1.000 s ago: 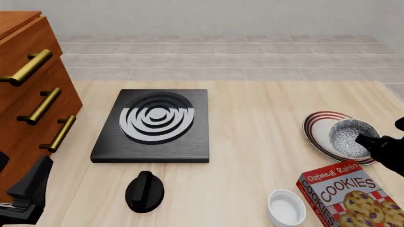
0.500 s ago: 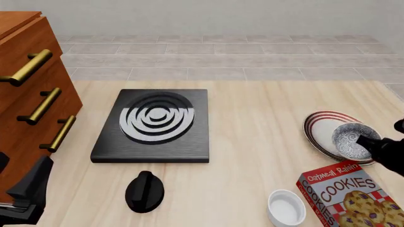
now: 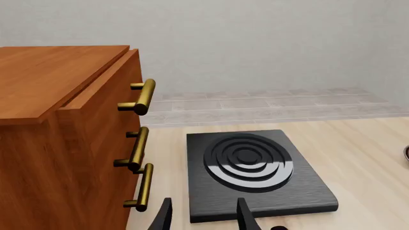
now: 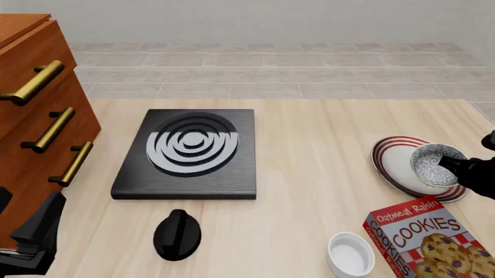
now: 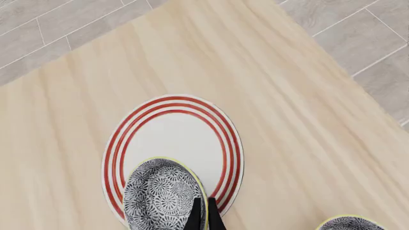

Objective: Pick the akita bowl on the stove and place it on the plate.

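The black stove (image 4: 189,153) with its silver rings lies bare left of the table's middle, and it also fills the left wrist view as the stove (image 3: 255,167). At the right, the akita bowl (image 4: 433,165) sits tilted over the near right part of the red-striped plate (image 4: 393,157). My right gripper (image 4: 462,172) is shut on its rim. In the right wrist view the fingers pinch the rim of the bowl (image 5: 160,194) over the plate (image 5: 176,136), the gripper (image 5: 204,218) thin and shut. My left gripper (image 3: 203,219) is open and holds nothing, low at the near left (image 4: 35,240).
A wooden drawer cabinet (image 4: 39,116) with brass handles stands along the left. A black knob (image 4: 177,233) lies in front of the stove. A small white bowl (image 4: 350,255) and a cookie box (image 4: 429,240) sit near the front right, close to the plate.
The right gripper and the bowl have shifted slightly right and farther over the plate, and the bowl looks more tilted. The left arm has not moved.
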### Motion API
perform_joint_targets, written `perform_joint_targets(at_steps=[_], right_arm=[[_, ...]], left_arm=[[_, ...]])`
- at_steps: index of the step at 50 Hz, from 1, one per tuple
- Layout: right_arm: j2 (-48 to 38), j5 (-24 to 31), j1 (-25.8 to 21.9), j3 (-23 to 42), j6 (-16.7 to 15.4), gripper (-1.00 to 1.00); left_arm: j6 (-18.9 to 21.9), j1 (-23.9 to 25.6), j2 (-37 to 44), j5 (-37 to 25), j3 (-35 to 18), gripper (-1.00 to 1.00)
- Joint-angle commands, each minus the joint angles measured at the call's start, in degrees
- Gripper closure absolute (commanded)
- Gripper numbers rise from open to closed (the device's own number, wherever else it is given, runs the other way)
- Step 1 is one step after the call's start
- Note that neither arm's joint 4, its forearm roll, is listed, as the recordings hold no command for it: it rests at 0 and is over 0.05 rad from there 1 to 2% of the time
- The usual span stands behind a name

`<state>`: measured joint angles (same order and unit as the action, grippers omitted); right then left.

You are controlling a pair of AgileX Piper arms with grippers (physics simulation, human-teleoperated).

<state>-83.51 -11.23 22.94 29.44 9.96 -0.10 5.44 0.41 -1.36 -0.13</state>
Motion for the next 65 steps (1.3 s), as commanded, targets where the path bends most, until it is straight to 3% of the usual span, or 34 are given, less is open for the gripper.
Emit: perform_joint_targets(at_steps=[1, 10, 14, 16, 36, 62, 63, 65], right_arm=[[-2.0, 1.2, 0.0, 3.0, -0.6, 1.0], [-3.9, 0.4, -0.4, 3.5, -0.7, 1.0], [-5.4, 1.7, -0.4, 5.5, -2.5, 1.0], [-5.0, 2.0, -0.9, 5.8, -1.6, 1.0], [-11.8, -2.0, -2.2, 6.1, -3.0, 1.0], [-14.0, -3.7, -1.5, 6.0, -5.5, 1.0], [-13.7, -3.5, -1.5, 6.0, -5.6, -1.0], [-13.4, -3.3, -1.3, 6.1, -5.8, -1.0]], left_arm=[[0.1, -0.1, 0.1, 0.0, 0.0, -1.0], [0.1, -0.2, 0.2, 0.1, 0.1, -1.0], [0.0, -0.1, 0.2, 0.0, 0.0, -1.0], [0.1, 0.2, 0.3, -0.2, 0.1, -1.0], [0.2, 0.5, 0.8, 0.0, 0.1, -1.0], [0.1, 1.1, 1.8, 0.7, 0.1, -1.0], [0.1, 1.1, 1.9, 0.7, 0.1, -1.0], [0.1, 1.1, 1.8, 0.6, 0.1, -1.0]])
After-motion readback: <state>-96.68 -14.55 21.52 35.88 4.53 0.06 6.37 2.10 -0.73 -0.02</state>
